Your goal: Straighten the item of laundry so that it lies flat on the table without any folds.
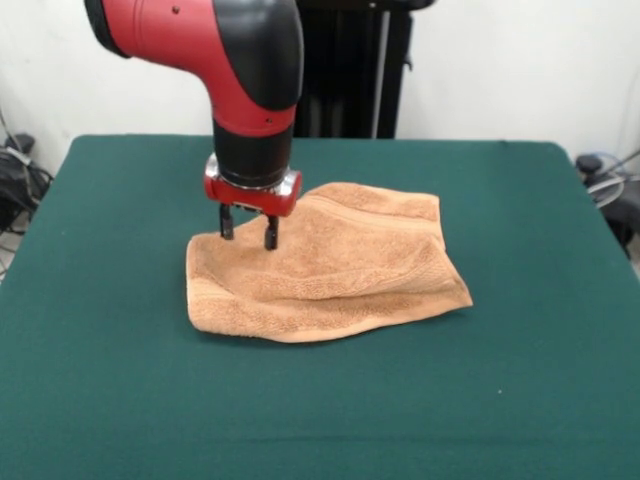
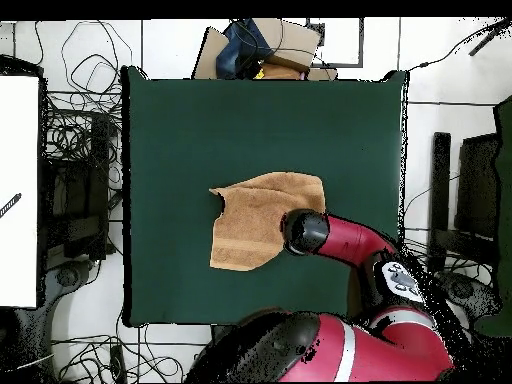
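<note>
front view: one folded towel, two fingers parted.

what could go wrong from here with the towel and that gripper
1. The towel lies doubled over with a ridge across its middle; the gripper, open at the far left corner, might pinch both layers and drag the fold along instead of opening it.
2. In the overhead view the arm covers that edge of the towel, so a missed grasp may go unseen.
3. A pull could bunch the cloth on the green table.
</note>
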Available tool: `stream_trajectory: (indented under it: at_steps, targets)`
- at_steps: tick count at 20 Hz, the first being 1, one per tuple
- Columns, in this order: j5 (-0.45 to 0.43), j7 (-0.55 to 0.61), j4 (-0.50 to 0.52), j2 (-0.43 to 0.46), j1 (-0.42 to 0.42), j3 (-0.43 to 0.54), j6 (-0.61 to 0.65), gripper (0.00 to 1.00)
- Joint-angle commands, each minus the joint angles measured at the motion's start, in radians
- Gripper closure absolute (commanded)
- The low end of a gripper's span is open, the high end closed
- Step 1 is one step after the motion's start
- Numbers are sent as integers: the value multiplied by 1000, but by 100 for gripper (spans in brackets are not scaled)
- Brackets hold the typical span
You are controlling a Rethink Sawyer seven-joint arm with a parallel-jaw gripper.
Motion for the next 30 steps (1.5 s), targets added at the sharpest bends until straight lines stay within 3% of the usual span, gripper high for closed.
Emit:
stream_trajectory:
  at_steps: [1, 4, 12, 20, 30]
  targets:
    - [18, 112, -58, 61, 16, 52, 30, 0]
    - [20, 114, -44, 54, 8, 57, 26, 0]
    - [19, 114, 101, -92, -8, 70, 32, 0]
    - [15, 108, 183, -167, -20, 67, 43, 0]
    - [-25, 126, 155, -45, -4, 46, -74, 0]
